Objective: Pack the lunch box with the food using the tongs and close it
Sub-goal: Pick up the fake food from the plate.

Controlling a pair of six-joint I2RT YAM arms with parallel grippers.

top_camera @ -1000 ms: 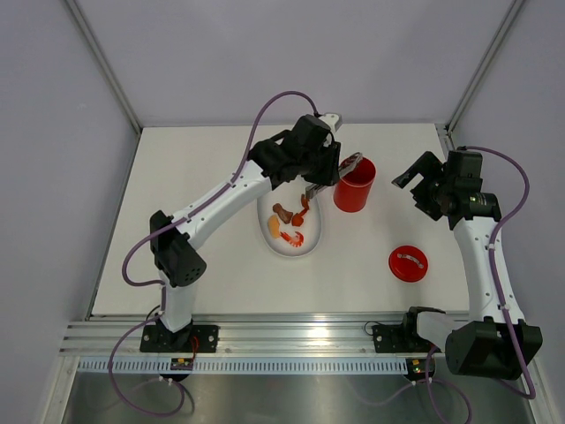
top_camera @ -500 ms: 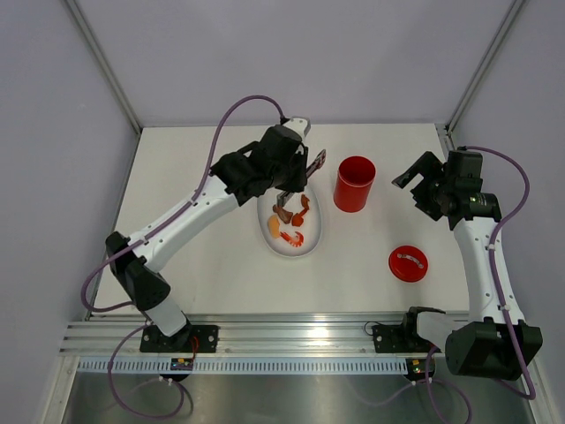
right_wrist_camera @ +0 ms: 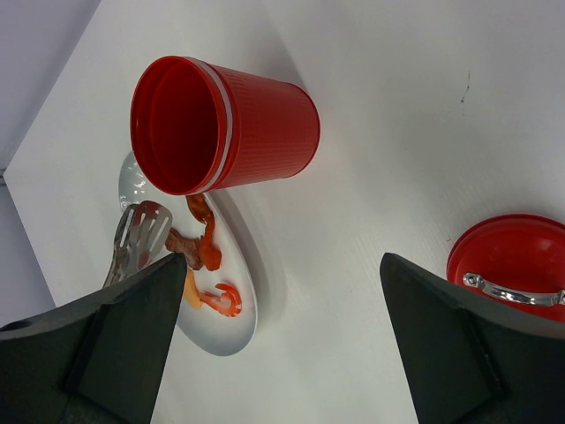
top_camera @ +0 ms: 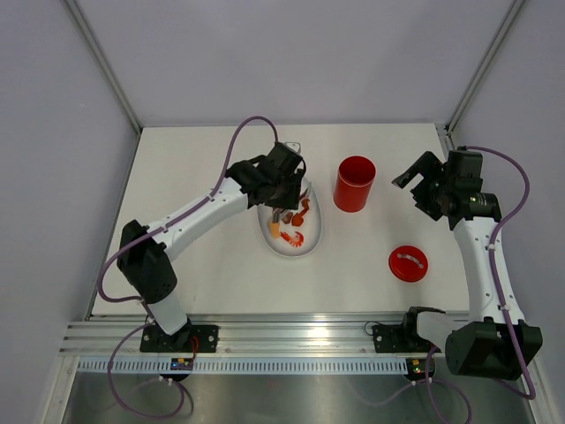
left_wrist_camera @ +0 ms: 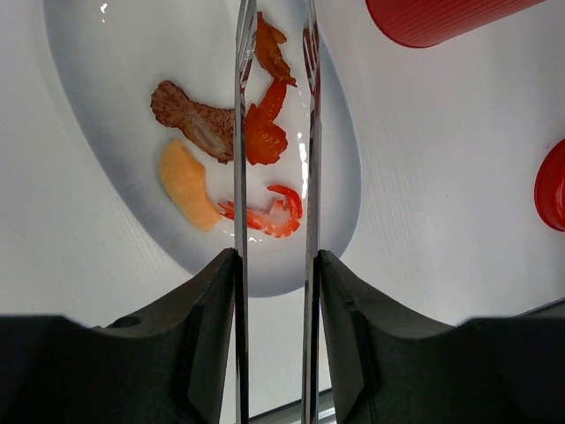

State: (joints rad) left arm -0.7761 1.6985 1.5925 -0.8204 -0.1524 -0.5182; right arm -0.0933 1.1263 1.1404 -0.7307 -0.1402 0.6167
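left gripper [left_wrist_camera: 275, 265]: closed on the long thin silver metal tongs [left_wrist_camera: 240, 177], a finger against each arm, above the white oval plate [left_wrist_camera: 115, 88]; probably lining up a pick
tongs: arms apart, straddling orange, red and brown toy food [left_wrist_camera: 265, 141] on the plate; nothing pinched (as far as shows)
tall red plastic cylindrical lunch box [top_camera: 354, 183]: upright, uncovered to receive pieces, just right of the plate; flat round red lid [top_camera: 408, 262] farther right
right gripper [right_wrist_camera: 282, 265]: spread wide, empty, well right of the plate
hidden: tong tips cut off in the left wrist view; lunch box bottom unseen
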